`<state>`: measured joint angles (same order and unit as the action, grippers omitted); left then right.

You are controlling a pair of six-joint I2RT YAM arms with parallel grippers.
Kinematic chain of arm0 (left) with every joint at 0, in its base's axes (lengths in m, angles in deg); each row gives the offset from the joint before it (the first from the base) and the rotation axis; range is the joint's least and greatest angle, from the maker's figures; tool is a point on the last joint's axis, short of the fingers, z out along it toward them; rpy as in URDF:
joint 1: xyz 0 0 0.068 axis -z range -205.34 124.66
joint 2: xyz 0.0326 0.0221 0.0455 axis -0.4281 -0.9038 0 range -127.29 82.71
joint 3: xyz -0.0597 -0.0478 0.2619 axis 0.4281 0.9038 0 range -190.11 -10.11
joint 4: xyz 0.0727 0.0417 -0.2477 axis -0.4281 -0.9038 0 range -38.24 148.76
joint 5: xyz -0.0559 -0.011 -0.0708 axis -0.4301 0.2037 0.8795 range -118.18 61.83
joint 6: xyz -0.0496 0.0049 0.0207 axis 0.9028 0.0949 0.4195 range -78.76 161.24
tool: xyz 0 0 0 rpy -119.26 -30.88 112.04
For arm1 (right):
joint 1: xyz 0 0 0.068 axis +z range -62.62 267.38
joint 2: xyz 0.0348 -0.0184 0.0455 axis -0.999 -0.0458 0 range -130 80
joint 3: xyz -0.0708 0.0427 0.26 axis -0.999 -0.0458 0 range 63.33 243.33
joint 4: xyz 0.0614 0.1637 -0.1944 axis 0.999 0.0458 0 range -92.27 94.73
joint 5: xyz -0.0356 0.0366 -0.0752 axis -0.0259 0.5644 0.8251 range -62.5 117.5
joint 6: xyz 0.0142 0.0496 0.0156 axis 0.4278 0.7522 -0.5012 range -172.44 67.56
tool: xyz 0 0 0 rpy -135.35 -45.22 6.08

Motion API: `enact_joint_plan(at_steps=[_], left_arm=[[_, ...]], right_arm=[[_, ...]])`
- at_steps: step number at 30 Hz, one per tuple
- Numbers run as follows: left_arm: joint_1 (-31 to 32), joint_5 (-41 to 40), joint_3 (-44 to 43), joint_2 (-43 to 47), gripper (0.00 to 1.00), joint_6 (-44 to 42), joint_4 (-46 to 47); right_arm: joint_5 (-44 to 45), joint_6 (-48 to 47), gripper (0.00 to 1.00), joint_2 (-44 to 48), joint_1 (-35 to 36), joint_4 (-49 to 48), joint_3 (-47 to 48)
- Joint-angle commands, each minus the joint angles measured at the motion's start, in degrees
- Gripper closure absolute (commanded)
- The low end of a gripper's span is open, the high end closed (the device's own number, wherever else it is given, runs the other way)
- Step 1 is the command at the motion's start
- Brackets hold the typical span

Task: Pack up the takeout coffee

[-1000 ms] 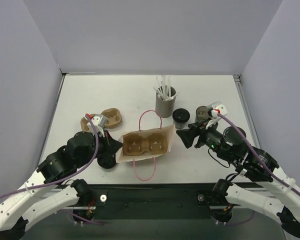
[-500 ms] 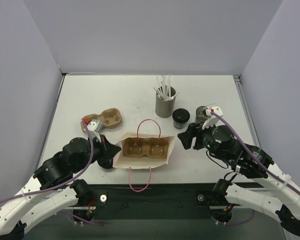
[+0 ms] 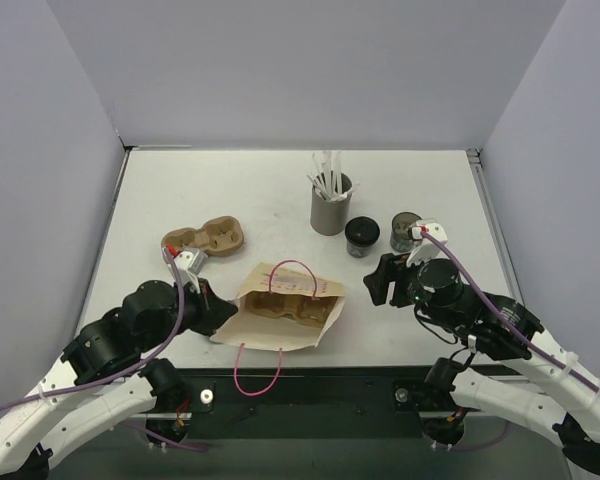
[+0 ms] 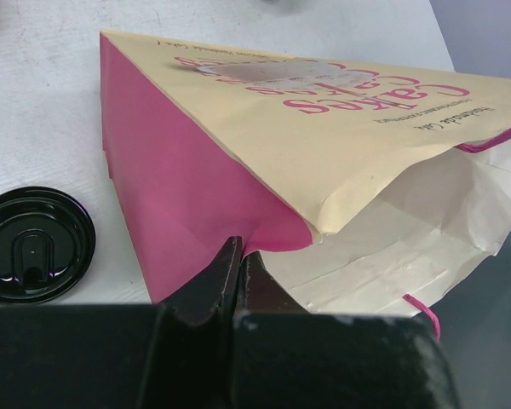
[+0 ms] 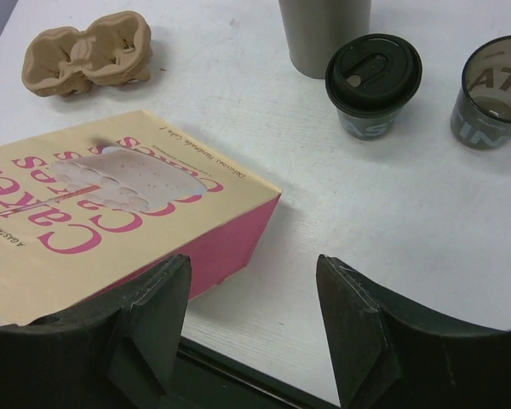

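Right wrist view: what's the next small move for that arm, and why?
Probably ease the right gripper forward toward the lidded cup. Its jaws stand open and empty, the cup stands upright and clear beyond the bag, and the left gripper pinches the bag's edge, so the left arm looks occupied.

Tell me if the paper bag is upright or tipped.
Tipped: the paper bag lies on its side, printed face up.

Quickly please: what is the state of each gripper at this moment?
Left gripper: closed, jaws pinching the edge of the paper bag.
Right gripper: open, holding nothing.
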<state>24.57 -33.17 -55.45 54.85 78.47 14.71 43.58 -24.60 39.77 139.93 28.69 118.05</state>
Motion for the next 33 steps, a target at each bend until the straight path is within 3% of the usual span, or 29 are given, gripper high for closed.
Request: enact_joint_plan(at_steps=[1,4,10,13,19,28,31,33], left_arm=[[0.2,0.3,-0.9,-1.3,1.0,-1.4,-0.7],[0.3,-0.5,-2.9,-3.5,1.0,-1.7,-0.5],[0.1,-3.6,-17.9,-16.3,1.0,-2.3,-1.6],[0.1,-1.3,-21.7,-20.9,0.95,-1.2,-0.2],[0.2,0.2,-23.5,-21.7,0.61,-1.2,-2.1],[0.1,-3.1,-23.8,-20.6,0.48,-1.5,-4.5],[0.1,-8.2,-26.8,-22.1,0.43,-2.9,-7.4],[0.1,-12.0,-29.1,-22.8,0.34,-4.8,-8.1]], right_arm=[[1.3,0.3,0.39,-1.6,0.1,0.9,1.6],[2.1,0.3,0.4,-2.5,0.0,1.0,2.9],[4.5,0.8,0.43,-6.5,0.1,2.1,8.8],[4.9,1.1,0.44,-9.2,0.2,4.4,13.5],[11.3,8.9,0.45,-16.7,0.4,17.7,27.6],[5.8,29.0,0.43,-26.3,0.6,37.2,41.8],[5.1,33.9,0.39,-28.4,0.5,41.5,43.4],[2.5,37.0,0.38,-28.5,0.4,41.1,42.5]])
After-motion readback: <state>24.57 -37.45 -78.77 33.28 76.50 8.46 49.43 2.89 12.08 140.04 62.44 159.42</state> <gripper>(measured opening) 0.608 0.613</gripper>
